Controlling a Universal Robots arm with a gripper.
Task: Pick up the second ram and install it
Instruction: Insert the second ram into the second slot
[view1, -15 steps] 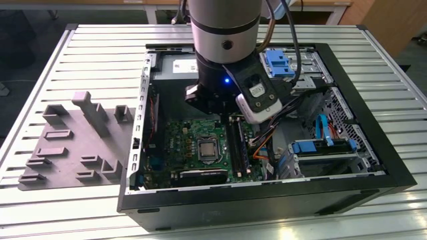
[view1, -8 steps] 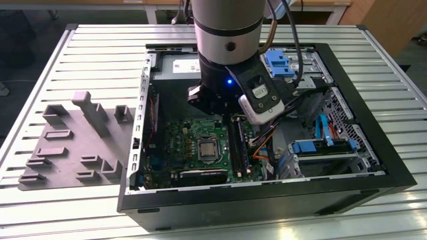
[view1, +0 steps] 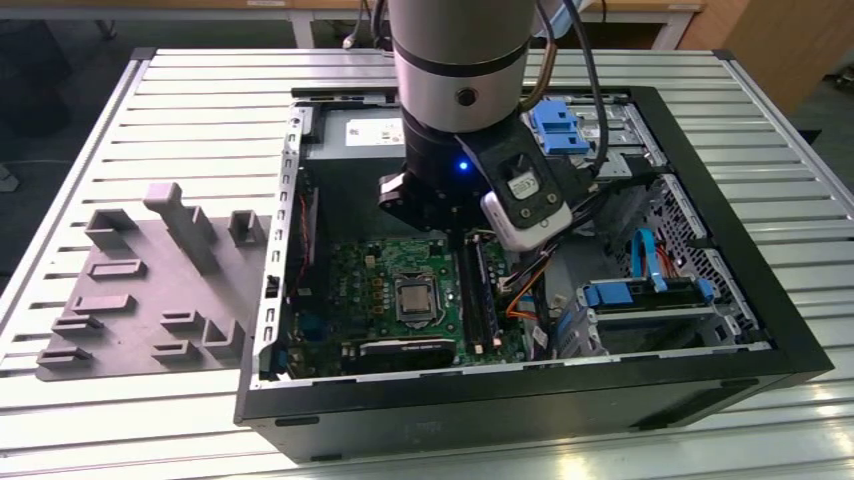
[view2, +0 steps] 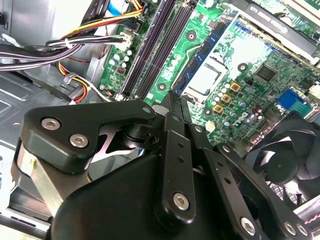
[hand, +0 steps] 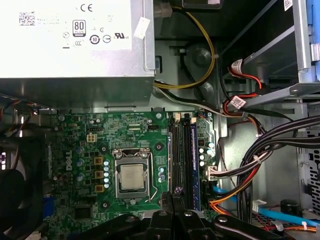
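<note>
My gripper (hand: 175, 197) hangs inside the open computer case (view1: 747, 350), low over the green board (hand: 100, 135). Its black fingers (view2: 175, 107) are closed on the second ram, a thin stick. The tips are over the near end of the long black slots (hand: 177, 150). A dark, narrow stick with small bluish chips, which looks like another ram (hand: 194, 160), stands seated in the slot beside them. In the exterior view the arm's wrist (view1: 461, 130) covers the fingers, and the ram slots (view1: 478, 295) run out just below it.
A grey moulded tray (view1: 134, 300) with raised blocks lies on the slatted table at the exterior view's left. Inside the case are the processor socket (hand: 132, 177), the silver power supply (hand: 75, 40), bundled cables (hand: 260, 150), a black fan (view2: 280, 160) and blue drive brackets (view1: 554, 125).
</note>
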